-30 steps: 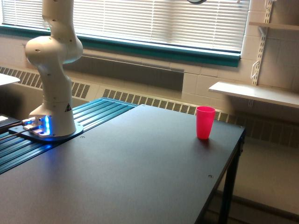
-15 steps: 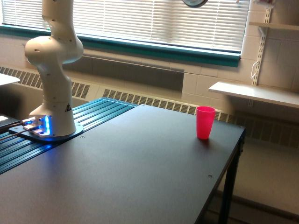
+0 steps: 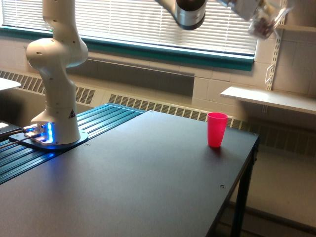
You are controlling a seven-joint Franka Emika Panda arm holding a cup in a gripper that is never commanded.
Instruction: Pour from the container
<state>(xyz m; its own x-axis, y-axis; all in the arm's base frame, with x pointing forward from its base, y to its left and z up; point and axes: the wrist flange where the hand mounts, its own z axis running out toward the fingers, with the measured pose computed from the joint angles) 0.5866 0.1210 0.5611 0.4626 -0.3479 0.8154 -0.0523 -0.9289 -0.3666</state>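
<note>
The arm's upper part has come into the exterior view since half a second ago, when only a dark round joint and the bottom of a clear cup peeked in at the top edge. Now that joint (image 3: 190,14) hangs lower, near the top middle, and a pale link runs from it toward the exterior view's right. At the end of that link the gripper (image 3: 253,11) shows blurred at the top edge; how far its jaws stand apart cannot be told, though the cup (image 3: 264,23) sits at its end and seems held there. The cup is clear, tilted, with dark bits faintly visible inside, and only its bottom was in view before. It hangs high in the air, in front of the blinds and the shelf bracket, above and to the exterior view's right of the pink cup (image 3: 217,129).

The pink cup stands upright near the far right corner of the dark worktop (image 3: 148,182), unmoved. The arm's white base (image 3: 55,98) with its blue light is unchanged at the left.
</note>
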